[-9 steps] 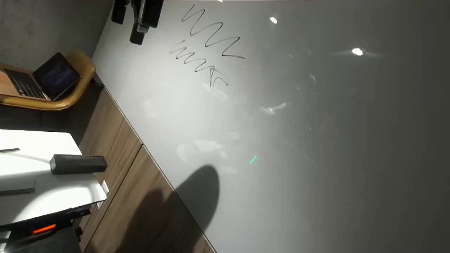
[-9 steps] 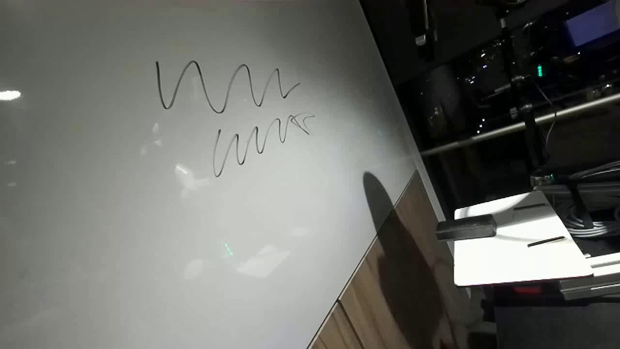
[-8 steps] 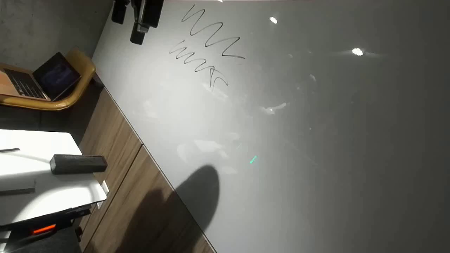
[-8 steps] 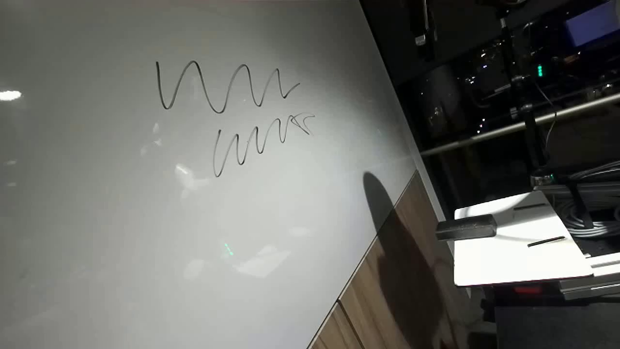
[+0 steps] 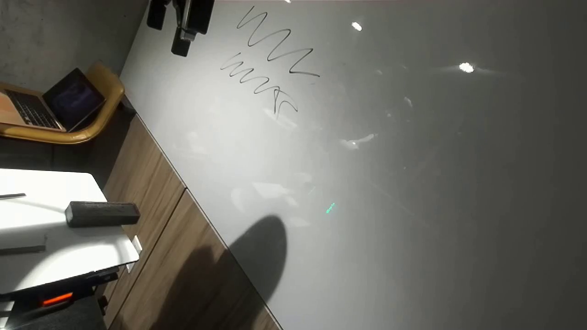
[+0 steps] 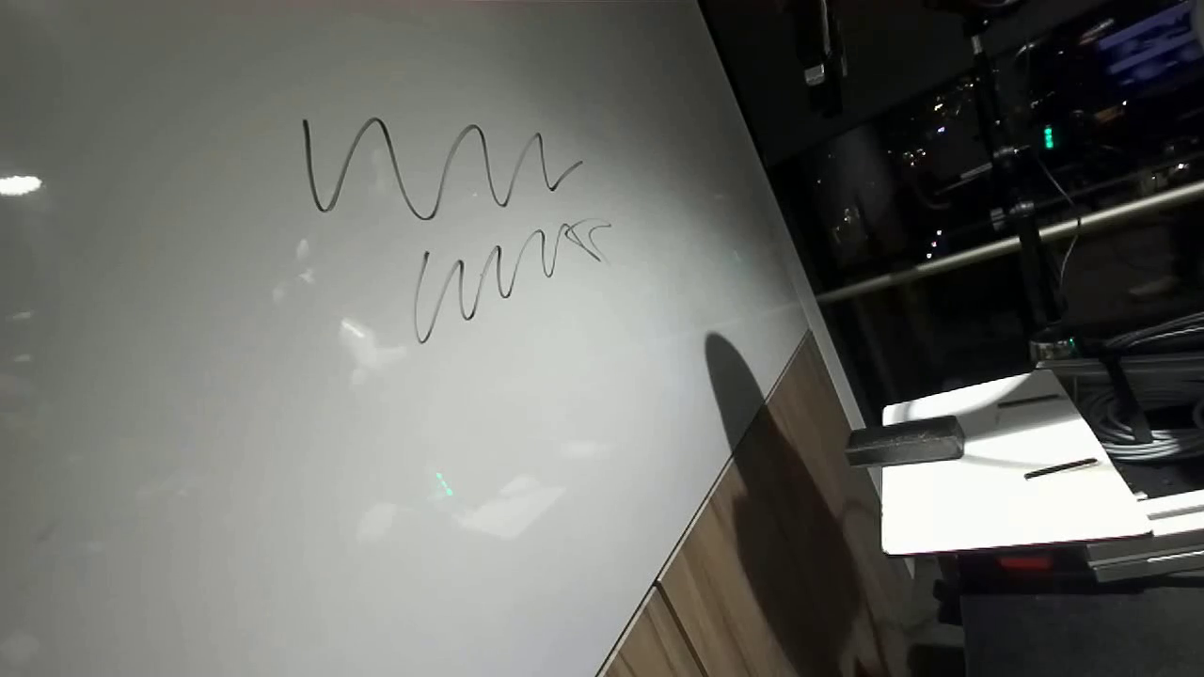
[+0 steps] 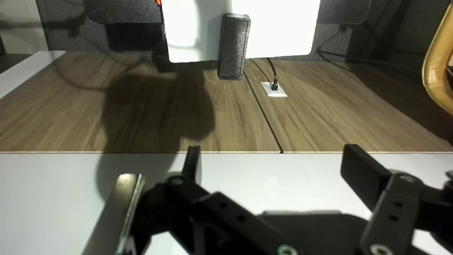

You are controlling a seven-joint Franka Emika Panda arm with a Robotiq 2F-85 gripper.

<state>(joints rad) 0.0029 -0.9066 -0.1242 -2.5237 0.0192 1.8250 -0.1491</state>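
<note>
No real change: gripper (image 5: 168, 34) stayed near top edge in exterior view; scribbles (image 5: 278, 47) and block (image 7: 233, 47) stayed put, so nothing seemingly altered; fingers (image 7: 191, 163) stood wide apart, nothing held; block lay at edge of table (image 7: 283, 28), beyond fingertip gap in wrist view, well apart from gripper.
</note>
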